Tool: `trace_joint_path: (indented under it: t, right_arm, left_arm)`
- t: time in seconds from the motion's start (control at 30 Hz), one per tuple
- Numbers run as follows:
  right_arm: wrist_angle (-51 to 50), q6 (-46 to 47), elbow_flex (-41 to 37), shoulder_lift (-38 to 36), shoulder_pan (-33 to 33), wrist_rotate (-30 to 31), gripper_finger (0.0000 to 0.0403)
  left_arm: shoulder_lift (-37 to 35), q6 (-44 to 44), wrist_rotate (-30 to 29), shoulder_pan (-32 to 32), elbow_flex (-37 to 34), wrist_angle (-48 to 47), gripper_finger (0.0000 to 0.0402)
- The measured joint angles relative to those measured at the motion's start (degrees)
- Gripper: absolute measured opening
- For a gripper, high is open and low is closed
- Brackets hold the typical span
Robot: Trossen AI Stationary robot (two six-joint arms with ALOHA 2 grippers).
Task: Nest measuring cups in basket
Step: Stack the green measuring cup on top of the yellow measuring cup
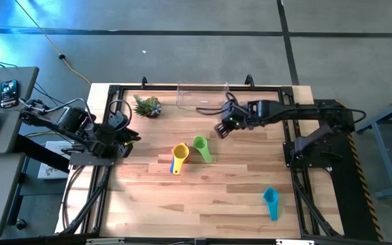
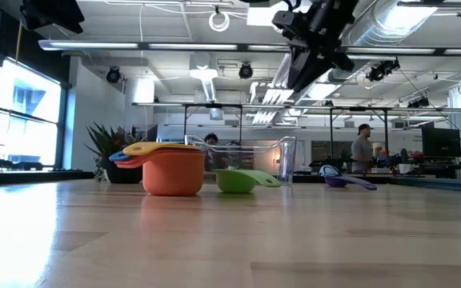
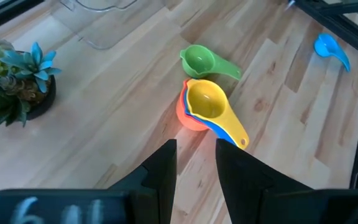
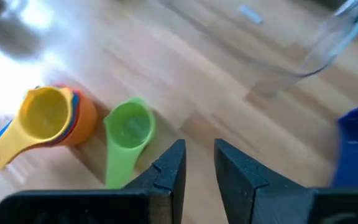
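Plant (image 1: 147,106) beside basket (image 1: 202,96), measuring cups also on table (image 1: 237,190)

Around the nested yellow stack (image 1: 179,157) my reach is blocked only by the green cup (image 1: 201,148) just beside it toward the basket (image 1: 202,96); every other side is bare wood, teal cup (image 1: 271,202) well apart.
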Motion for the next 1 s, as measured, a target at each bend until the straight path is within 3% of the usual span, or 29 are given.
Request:
trace_joint_path:
  t: [0.4, 1.0]
  right_arm:
    - [19.42, 1.99, -6.27, 3.05, 3.34, -0.64, 0.0123]
    - [25.76, 6.2, -6.25, 15.38, 3.36, -1.47, 0.0123]
  left_arm:
    - [0.0, 3.54, -0.49, 3.56, 0.0, 0.06, 0.0104]
    - [0.0, 6.25, -0.51, 10.71, 0.0, 0.03, 0.0104]
